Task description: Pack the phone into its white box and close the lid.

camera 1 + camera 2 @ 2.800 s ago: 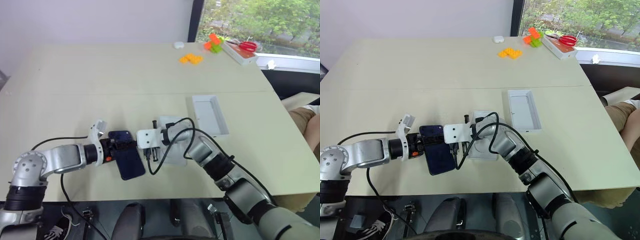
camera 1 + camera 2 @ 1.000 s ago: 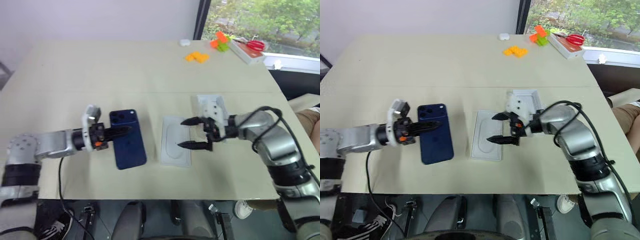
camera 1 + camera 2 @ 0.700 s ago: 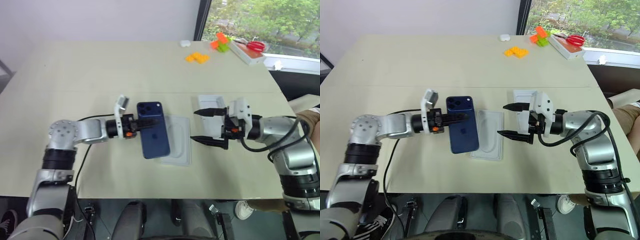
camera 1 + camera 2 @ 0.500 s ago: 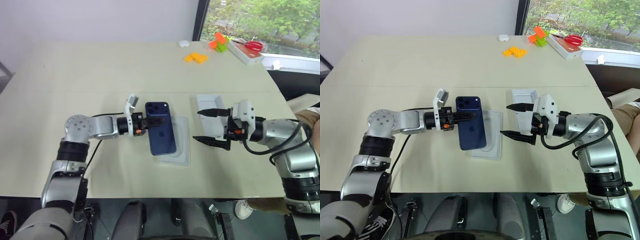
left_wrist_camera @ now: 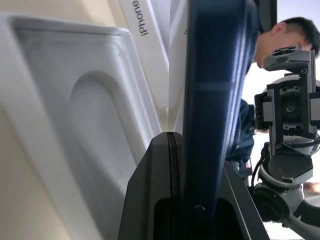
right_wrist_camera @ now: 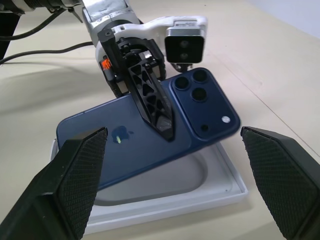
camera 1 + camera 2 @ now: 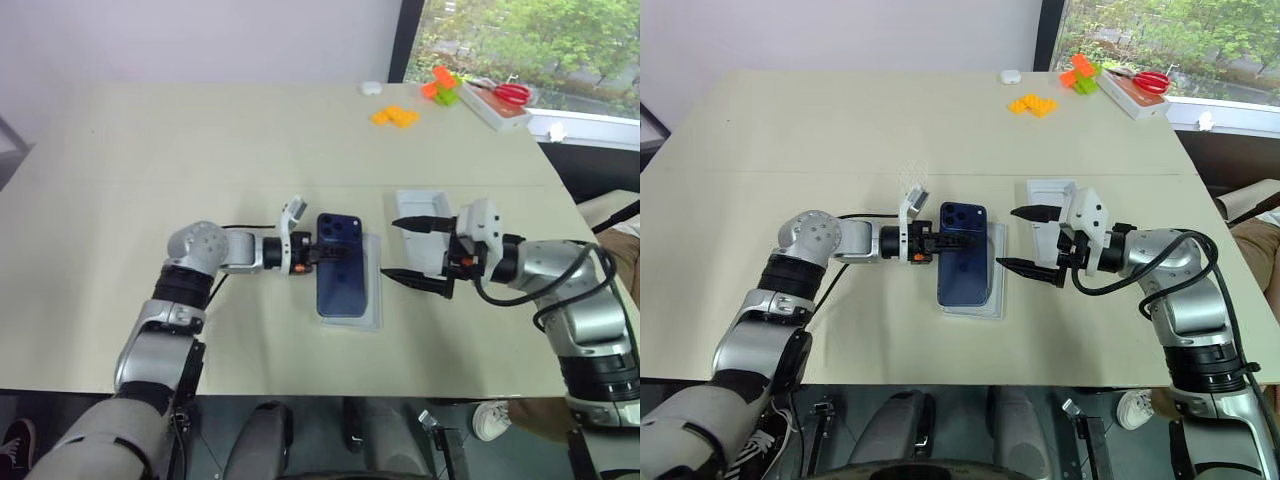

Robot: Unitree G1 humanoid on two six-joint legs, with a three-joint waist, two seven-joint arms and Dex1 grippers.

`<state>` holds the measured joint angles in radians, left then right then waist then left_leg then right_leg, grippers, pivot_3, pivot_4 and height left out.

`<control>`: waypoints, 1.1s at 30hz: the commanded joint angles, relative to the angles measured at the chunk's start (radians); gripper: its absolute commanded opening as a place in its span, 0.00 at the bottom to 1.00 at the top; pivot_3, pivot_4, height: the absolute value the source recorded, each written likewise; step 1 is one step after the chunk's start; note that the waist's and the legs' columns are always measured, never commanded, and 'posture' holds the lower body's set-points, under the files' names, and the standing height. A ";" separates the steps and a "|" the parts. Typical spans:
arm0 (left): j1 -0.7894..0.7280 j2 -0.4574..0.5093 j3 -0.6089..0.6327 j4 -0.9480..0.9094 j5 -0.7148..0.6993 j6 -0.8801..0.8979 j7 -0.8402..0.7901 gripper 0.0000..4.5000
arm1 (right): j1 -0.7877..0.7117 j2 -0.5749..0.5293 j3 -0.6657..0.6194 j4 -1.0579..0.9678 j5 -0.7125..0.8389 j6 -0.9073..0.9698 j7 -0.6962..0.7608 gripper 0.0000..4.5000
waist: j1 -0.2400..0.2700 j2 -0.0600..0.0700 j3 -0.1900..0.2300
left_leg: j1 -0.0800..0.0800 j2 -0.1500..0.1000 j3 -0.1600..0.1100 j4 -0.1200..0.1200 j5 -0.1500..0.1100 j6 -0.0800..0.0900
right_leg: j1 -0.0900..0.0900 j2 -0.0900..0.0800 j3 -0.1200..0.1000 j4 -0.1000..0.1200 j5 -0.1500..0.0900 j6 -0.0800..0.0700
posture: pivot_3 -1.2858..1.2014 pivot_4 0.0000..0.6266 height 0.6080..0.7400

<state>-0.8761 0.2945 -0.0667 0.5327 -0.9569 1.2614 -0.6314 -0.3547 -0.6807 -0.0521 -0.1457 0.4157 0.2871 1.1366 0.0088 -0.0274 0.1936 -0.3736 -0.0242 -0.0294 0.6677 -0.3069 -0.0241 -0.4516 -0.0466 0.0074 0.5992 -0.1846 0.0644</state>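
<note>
Left gripper [image 7: 958, 240]: jaws pinching the phone [image 7: 964, 267] by its long edge near the camera-bump end, reaching in from 9 o'clock. Phone is dark navy, back face up, camera bump at the 12 o'clock end. It is held over the white box's shallow base with an oval recess, which lies flat on the tabletop [image 7: 840, 130]; the right wrist view shows the phone tilted above the recess, and whether its low end touches the base cannot be told.

Right gripper [image 7: 1030, 240]: jaws spread wide, empty, just at 3 o'clock of the phone, fingertips pointing toward it.

The white box's lid: open side up on the tabletop, partly behind the right gripper, at 2 o'clock of the phone, apart from it.

Far corner of the tabletop, about 1 o'clock: orange blocks [image 7: 1025, 104], orange-and-green blocks [image 7: 1077, 74], red scissors [image 7: 1143, 79] on a flat white box [image 7: 1124, 98], a small white case [image 7: 1009, 75].

A person shows in the left wrist view beyond the phone.
</note>
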 commanded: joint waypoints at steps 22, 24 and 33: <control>-0.058 -0.072 0.050 -0.010 0.183 0.095 -0.135 0.99 | -0.016 -0.003 0.011 0.004 -0.013 -0.035 -0.028 1.00 | -0.006 0.000 0.000 | 0.006 0.001 0.000 0.002 0.000 0.000 | 0.006 0.000 0.000 0.002 0.001 0.001 | 0.52 0.24 1.00; -0.068 -0.063 0.053 -0.050 0.170 0.135 -0.137 0.99 | -0.020 0.000 0.013 0.010 -0.015 -0.038 -0.028 1.00 | -0.007 0.000 0.000 | 0.006 0.001 0.000 0.002 0.000 0.000 | 0.006 0.000 0.000 0.002 0.001 0.001 | 0.52 0.24 1.00; -0.089 -0.041 0.072 -0.120 0.182 0.203 -0.113 0.99 | -0.038 0.003 0.026 0.030 -0.013 -0.049 -0.027 1.00 | -0.016 0.000 0.000 | 0.005 0.002 -0.001 0.002 0.000 0.000 | 0.006 0.000 0.000 0.002 0.001 0.001 | 0.52 0.24 1.00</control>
<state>-0.9397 0.2383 -0.0128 0.4538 -0.7724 1.4576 -0.7371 -0.3726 -0.6800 -0.0144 -0.1081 0.3948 0.2556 1.1090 -0.0075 -0.0274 0.1936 -0.3684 -0.0226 -0.0303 0.6697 -0.3068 -0.0239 -0.4457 -0.0470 0.0075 0.6015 -0.1837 0.0658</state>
